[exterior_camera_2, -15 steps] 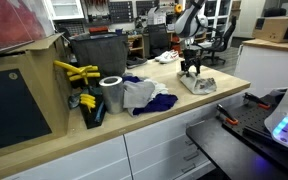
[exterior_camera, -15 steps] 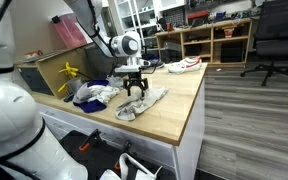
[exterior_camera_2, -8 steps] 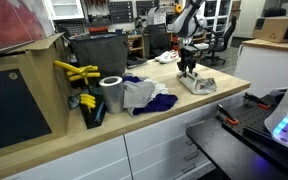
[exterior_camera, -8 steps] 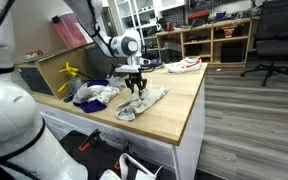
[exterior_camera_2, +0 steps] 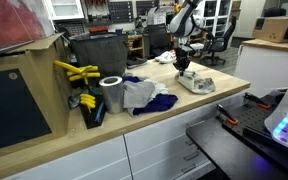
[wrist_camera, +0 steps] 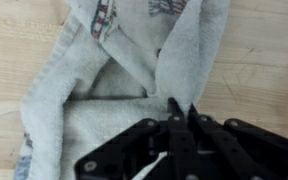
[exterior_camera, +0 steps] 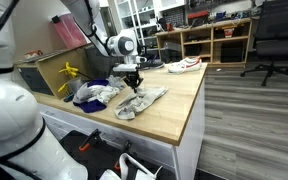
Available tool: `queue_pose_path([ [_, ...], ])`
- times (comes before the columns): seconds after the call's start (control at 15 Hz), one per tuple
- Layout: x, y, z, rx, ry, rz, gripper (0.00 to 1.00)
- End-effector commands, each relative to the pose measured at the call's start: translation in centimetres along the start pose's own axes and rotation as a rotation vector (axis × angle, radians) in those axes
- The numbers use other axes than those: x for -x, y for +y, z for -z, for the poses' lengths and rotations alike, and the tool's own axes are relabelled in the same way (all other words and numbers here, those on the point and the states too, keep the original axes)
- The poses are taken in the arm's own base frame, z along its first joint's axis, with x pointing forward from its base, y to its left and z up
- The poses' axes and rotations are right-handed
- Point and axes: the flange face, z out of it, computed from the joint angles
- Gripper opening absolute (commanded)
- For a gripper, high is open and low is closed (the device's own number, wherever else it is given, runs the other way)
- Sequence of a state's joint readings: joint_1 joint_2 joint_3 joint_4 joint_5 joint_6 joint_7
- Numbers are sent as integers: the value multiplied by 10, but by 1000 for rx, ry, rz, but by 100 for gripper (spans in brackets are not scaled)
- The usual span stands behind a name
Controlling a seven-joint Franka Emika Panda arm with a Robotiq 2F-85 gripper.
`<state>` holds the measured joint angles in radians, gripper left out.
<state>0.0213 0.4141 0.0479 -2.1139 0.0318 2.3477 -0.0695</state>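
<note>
Pincer (exterior_camera: 135, 88) stands upright in an exterior view, tips down on the grey towel (exterior_camera: 144, 101) midway along the table (exterior_camera: 182, 112). In an exterior view the towel (exterior_camera_2: 198, 84) lies near the table's long edge. The wrist view shows the jaws clenched on a raised towel (wrist_camera: 124, 60) fold. I judge this the grasping step, and any lift calls for a firm pinch.

In an exterior view you look diagonally across the surface (exterior_camera: 179, 115) toward the shelves (exterior_camera: 209, 40). In an exterior view you look along it from the yellow tools (exterior_camera_2: 74, 72). Both exterior views share the towel (exterior_camera: 144, 101). Your wrist view faces straight down, very close.
</note>
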Motion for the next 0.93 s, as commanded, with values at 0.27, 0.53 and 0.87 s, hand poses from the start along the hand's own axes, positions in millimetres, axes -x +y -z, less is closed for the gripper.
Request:
queue_pose_path([
  [0.27, -32, -70, 22, 98, 243, 29, 2],
  [0.53, -43, -94, 30, 181, 317, 62, 32],
  [0.87, -43, -85, 37, 185, 307, 36, 62],
])
